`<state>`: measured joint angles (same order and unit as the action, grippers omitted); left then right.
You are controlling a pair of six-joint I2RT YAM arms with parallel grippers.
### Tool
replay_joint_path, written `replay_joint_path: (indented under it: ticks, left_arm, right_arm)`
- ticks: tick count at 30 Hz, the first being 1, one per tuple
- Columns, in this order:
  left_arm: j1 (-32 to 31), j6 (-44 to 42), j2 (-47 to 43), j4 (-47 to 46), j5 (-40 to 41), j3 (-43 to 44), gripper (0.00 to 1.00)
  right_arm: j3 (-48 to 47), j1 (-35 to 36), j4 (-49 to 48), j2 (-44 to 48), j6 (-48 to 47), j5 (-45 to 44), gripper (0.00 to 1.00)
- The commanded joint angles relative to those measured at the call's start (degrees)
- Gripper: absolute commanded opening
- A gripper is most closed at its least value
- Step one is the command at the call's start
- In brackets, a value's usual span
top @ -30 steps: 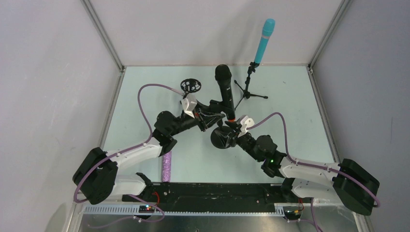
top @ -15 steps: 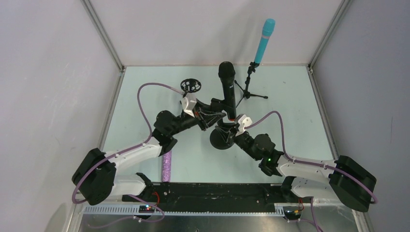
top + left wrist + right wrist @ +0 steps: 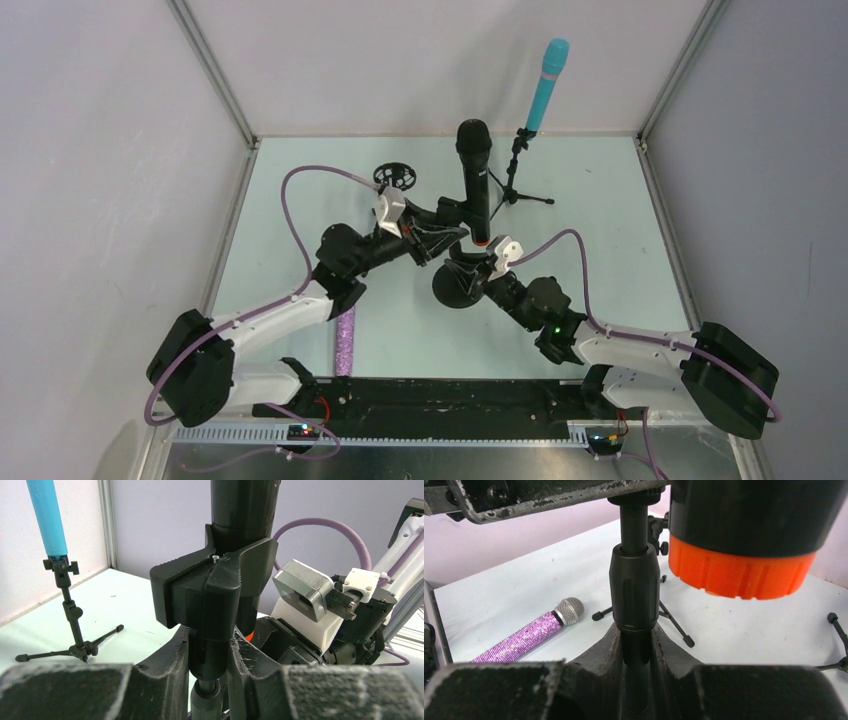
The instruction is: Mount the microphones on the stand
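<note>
Item, far left: purple glitter microphone with a silver mesh head, laid flat on the pale green tabletop. It is partly hidden behind the left arm in the overhead view and lies well apart from the stands. Item: left gripper, fingers pressed together and pinching the stem just beneath a black plastic clip holder. Item: small black tripod stand with a round top, stood on the tabletop just beyond the left gripper. Item, centre: black cylindrical microphone with an orange end ring, seated in the black plastic clip holder. It is held upright, head uppermost, with the orange end lowest and clear of the tabletop. Item: right gripper, fingers closed on the black stand pole, which is pinched just under its ribbed collar, directly below the left gripper's hold. Item, far right: light cyan-blue stick microphone, mounted head-up and slightly tilted on a tall black tripod stand. This stand is placed at the back of the tabletop, near the black microphone but apart from both grippers.
</note>
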<state>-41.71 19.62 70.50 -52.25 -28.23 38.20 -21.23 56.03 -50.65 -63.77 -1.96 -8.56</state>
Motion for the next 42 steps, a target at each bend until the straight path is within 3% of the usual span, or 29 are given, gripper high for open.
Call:
replay_joint_path:
  ticks: [1,25,42]
  left_arm:
    - [-0.53,3.21,-3.78,-9.53,-1.18,6.92,0.00]
    - [-0.55,-1.29,-9.98,-9.85,-4.50,10.23,0.00]
    - [-0.54,1.51,-9.71,-12.71,-4.86,10.78,0.00]
  right_arm:
    - [0.19,0.17,-2.06,-1.18,0.30,0.58,0.00]
    - [2.20,0.74,-2.34,-7.72,-0.22,2.65,0.00]
    - [4.54,2.00,-3.68,-8.33,-0.84,-0.39,0.00]
